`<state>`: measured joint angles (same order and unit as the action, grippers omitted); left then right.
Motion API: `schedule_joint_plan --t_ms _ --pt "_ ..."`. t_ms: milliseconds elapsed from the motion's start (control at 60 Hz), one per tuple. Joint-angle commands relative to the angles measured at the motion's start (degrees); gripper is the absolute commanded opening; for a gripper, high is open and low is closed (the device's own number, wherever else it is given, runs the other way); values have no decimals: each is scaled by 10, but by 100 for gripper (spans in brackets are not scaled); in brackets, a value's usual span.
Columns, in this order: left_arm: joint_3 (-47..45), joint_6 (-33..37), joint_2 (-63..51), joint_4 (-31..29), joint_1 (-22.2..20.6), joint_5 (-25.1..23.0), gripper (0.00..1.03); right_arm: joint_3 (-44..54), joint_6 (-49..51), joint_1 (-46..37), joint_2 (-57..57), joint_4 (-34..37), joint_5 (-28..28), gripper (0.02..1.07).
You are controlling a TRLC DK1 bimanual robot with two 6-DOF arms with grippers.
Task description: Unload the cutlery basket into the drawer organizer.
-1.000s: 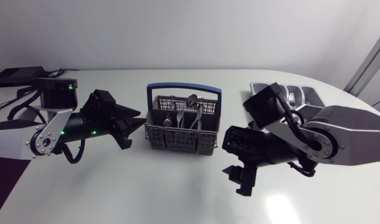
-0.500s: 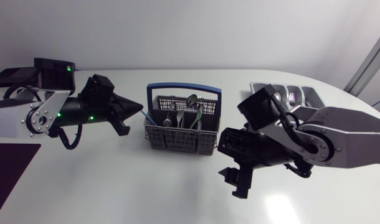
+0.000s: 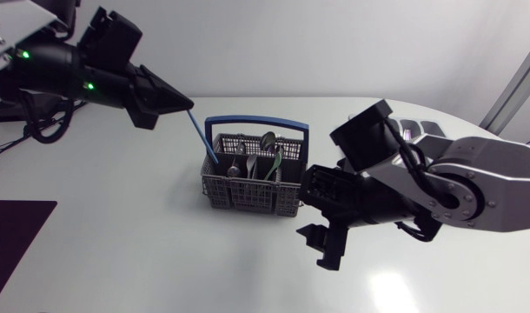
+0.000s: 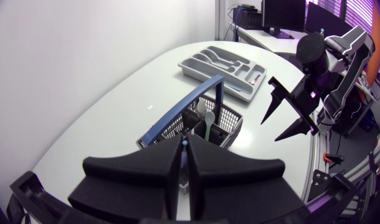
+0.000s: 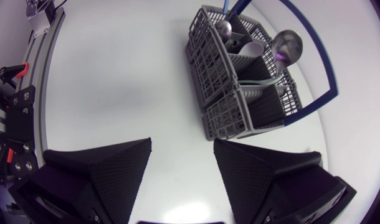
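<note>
Cutlery basket (image 3: 248,193), grey with a blue handle, stood mid-tabletop (image 3: 143,252) with spoons (image 3: 268,139) in it. Left end effector (image 3: 184,103) was clamped on the upper tip of a tilted blue-handled utensil (image 3: 202,137), whose lower end sat in the basket's left corner. Right end effector (image 3: 322,248), fingers apart, hung just beside the basket's front right corner. Drawer organizer (image 4: 222,62) lay to the right of the basket.
</note>
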<state>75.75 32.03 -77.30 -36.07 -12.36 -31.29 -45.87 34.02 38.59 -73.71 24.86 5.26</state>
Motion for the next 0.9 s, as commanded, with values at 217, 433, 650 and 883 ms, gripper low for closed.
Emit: schedule_joint_plan --t_ms 217,433,650,883 --pt "61 -24 87 -116 -44 -42 4 -37 -46 5 72 28 37 75" --pt "-9 -62 109 -105 -114 -74 4 -42 -78 3 108 36 81 75" --pt "-105 -126 112 25 -166 -91 3 -36 -124 3 124 10 128 75" --pt "-123 -177 77 85 -181 -120 4 -16 -142 -10 107 -36 179 75"
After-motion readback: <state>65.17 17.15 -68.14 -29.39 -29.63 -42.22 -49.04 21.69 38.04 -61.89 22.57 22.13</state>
